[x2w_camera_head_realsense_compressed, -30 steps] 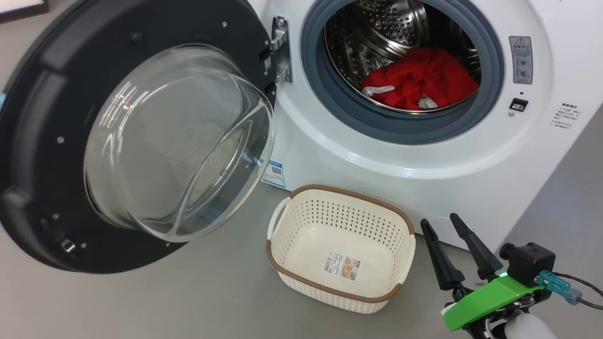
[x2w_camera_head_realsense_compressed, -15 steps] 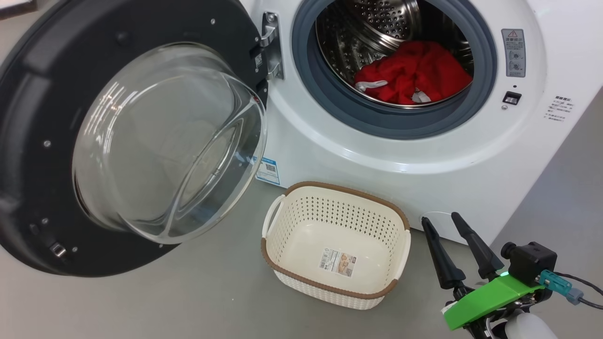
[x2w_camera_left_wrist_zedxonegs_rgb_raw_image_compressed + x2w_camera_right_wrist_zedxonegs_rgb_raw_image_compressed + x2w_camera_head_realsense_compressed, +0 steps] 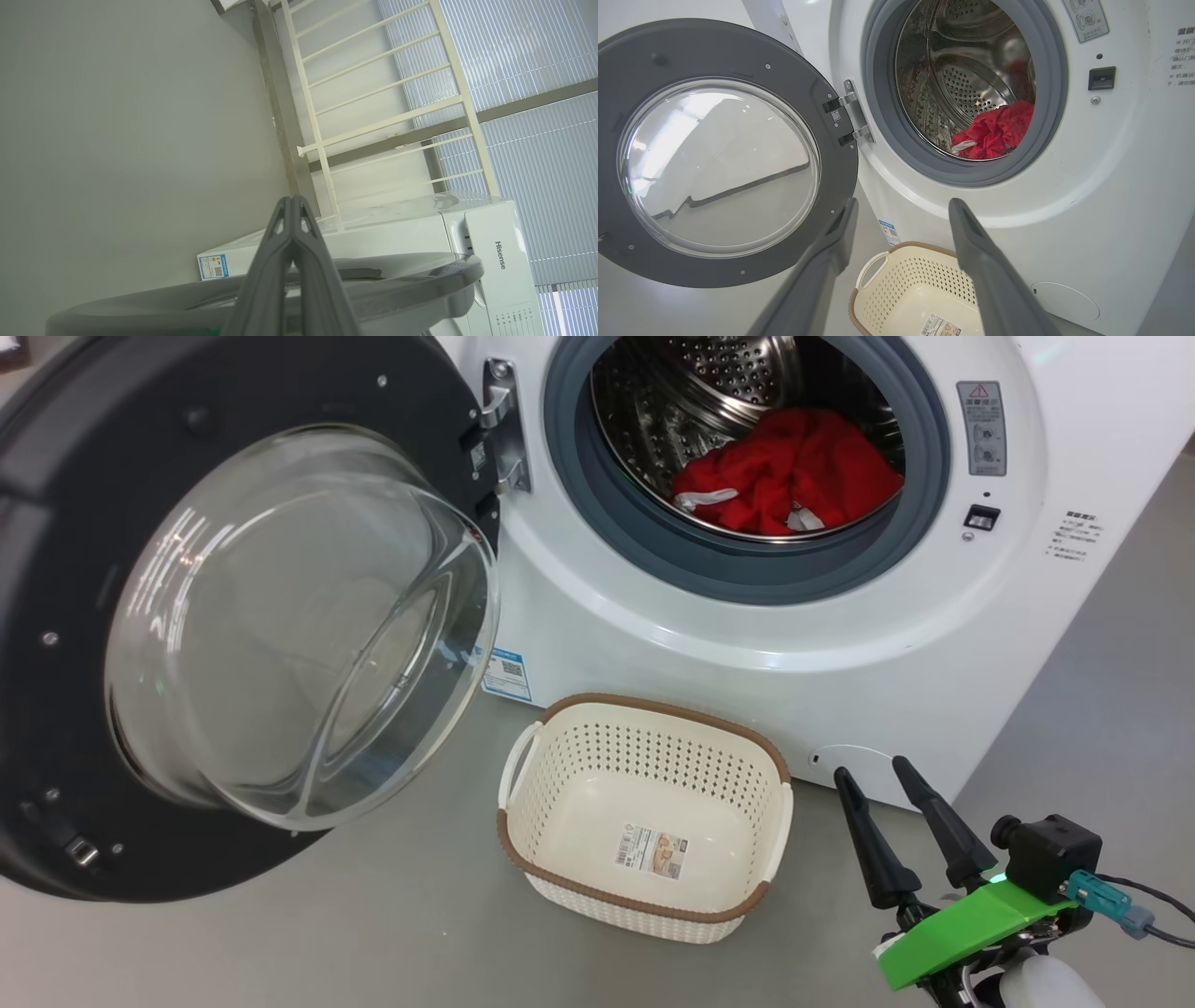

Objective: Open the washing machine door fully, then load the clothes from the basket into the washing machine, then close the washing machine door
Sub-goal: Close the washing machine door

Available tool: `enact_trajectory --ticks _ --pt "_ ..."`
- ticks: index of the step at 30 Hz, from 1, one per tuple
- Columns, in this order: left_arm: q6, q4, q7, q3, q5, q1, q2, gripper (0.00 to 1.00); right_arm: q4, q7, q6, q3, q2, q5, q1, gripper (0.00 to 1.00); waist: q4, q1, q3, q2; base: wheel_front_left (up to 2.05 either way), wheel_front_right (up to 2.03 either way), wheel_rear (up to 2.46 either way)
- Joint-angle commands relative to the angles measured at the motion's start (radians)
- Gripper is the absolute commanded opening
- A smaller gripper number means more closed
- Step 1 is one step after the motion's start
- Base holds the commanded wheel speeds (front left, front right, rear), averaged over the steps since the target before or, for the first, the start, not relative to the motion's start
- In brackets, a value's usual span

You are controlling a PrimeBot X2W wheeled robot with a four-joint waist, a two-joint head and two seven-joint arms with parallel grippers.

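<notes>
Smooth grey floor; basket just before washer. Blinds behind washer. Right gripper gaping, left gripper pinched shut; both empty.

The grey floor is stretching across the lower frame, carrying the cream basket at lower centre; the white washing machine is standing on it just behind, at upper right.

The washing machine door hangs wide left, leaving the mouth of the washing machine unblocked above the clothes; the basket occupies the floor just before it.
</notes>
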Motion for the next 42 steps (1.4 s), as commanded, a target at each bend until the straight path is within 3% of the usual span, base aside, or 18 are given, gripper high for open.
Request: enact_trajectory --ticks 1,13,25,37,42 --pt "-0.012 -0.011 0.01 0.008 -0.003 -0.034 0.064 0.0 -0.024 -0.005 0.002 0.024 -0.002 -0.002 -0.03 1.0 -0.006 0.0 0.004 -0.0001 0.0 0.0 0.0" --pt "-0.064 0.074 0.077 -0.041 0.001 -0.043 0.08 0.0 -0.02 -0.005 0.002 0.023 -0.002 -0.001 -0.031 1.0 -0.027 0.0 0.01 -0.0001 0.0 0.0 0.0" --pt "-0.116 -0.008 0.282 -0.113 -0.031 0.031 0.062 0.0 -0.015 -0.005 0.002 0.024 0.012 0.0 -0.008 1.0 -0.016 0.0 -0.027 -0.0001 0.0 0.0 0.0" --pt "-0.086 -0.225 0.465 -0.151 -0.098 0.14 0.004 0.0 -0.014 -0.005 0.002 0.026 0.018 0.001 0.0 1.0 -0.005 0.0 -0.04 -0.0001 0.0 0.0 0.0" --pt "-0.051 -0.335 0.512 -0.162 -0.134 0.171 -0.044 0.0 -0.014 -0.005 0.002 0.028 0.017 0.001 -0.003 1.0 -0.007 0.0 -0.035 -0.0001 0.0 0.0 0.0"
